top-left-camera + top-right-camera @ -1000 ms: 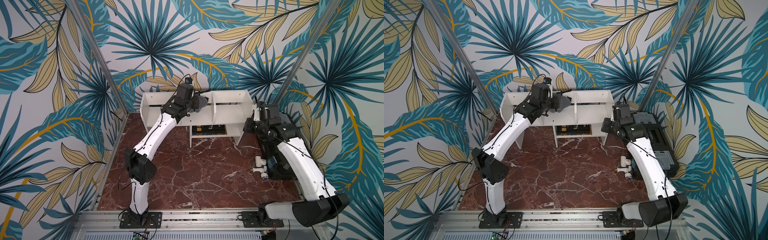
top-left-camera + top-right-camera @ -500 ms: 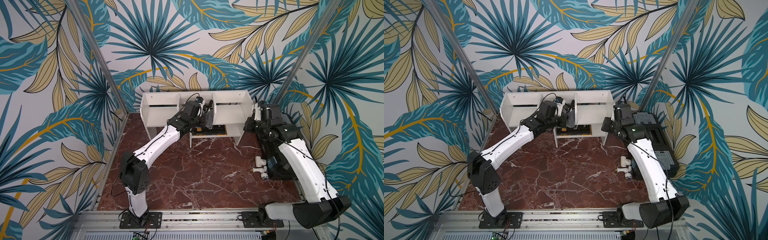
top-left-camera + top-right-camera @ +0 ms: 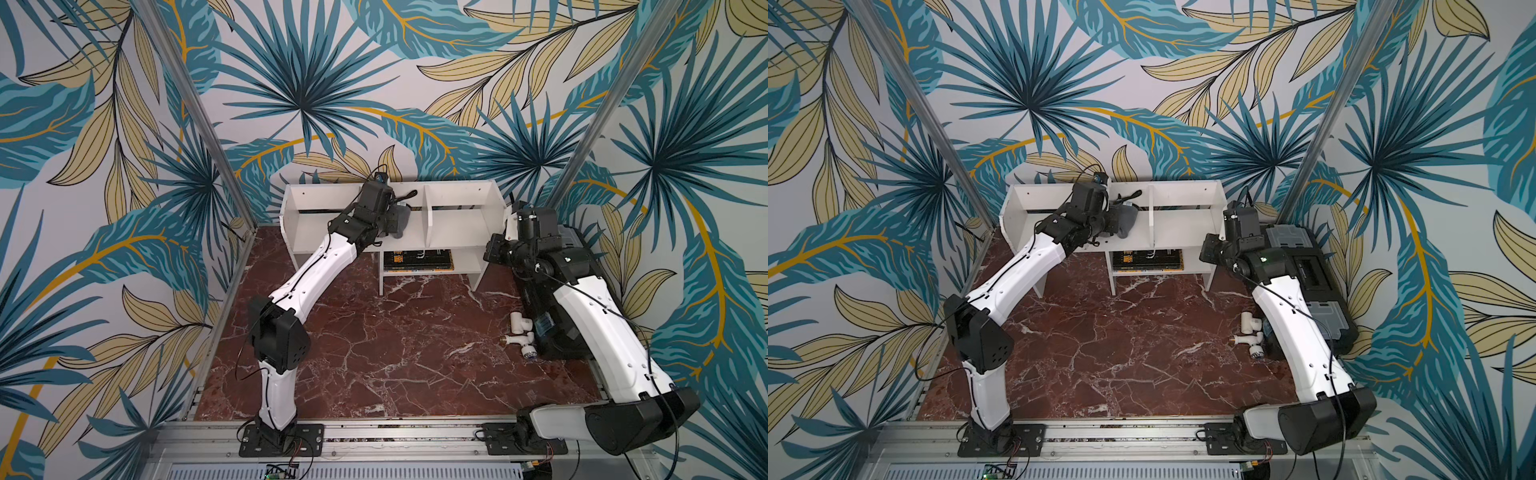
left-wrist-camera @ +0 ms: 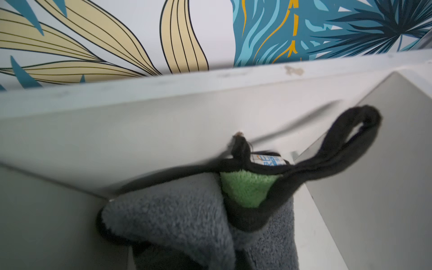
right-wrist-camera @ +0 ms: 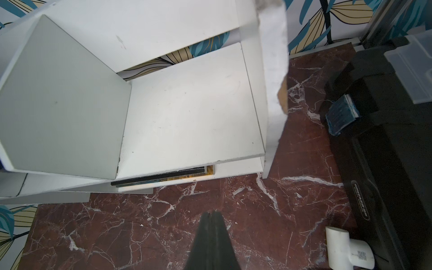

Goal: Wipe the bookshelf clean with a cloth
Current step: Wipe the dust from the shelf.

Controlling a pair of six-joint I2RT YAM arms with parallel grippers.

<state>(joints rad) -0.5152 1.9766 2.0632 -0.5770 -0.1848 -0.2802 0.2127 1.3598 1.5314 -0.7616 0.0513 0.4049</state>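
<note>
Wiping shelf (image 3: 457, 226) centre bay, left gripper (image 3: 390, 217) clenching cloth (image 3: 402, 219); advise flat pressure, sweeping toward 3 o'clock; right gripper (image 5: 211, 214) clenched, empty.

Robot lab cell: leaf-print walls (image 3: 299, 83), aluminium base rail (image 3: 395, 435), marble-pattern tabletop (image 3: 395, 353).

- Both top views are looking down from high above the front edge, facing the back wall, taking in the whole table (image 3: 395, 353) and bookshelf (image 3: 457, 228).
- The left wrist view is sitting very close inside the bookshelf, facing its back board, the cloth (image 4: 175, 222) filling the foreground.
- The right wrist view is looking down from nearby on the right compartment and toolbox (image 5: 385, 163), both shared with the top views.
</note>
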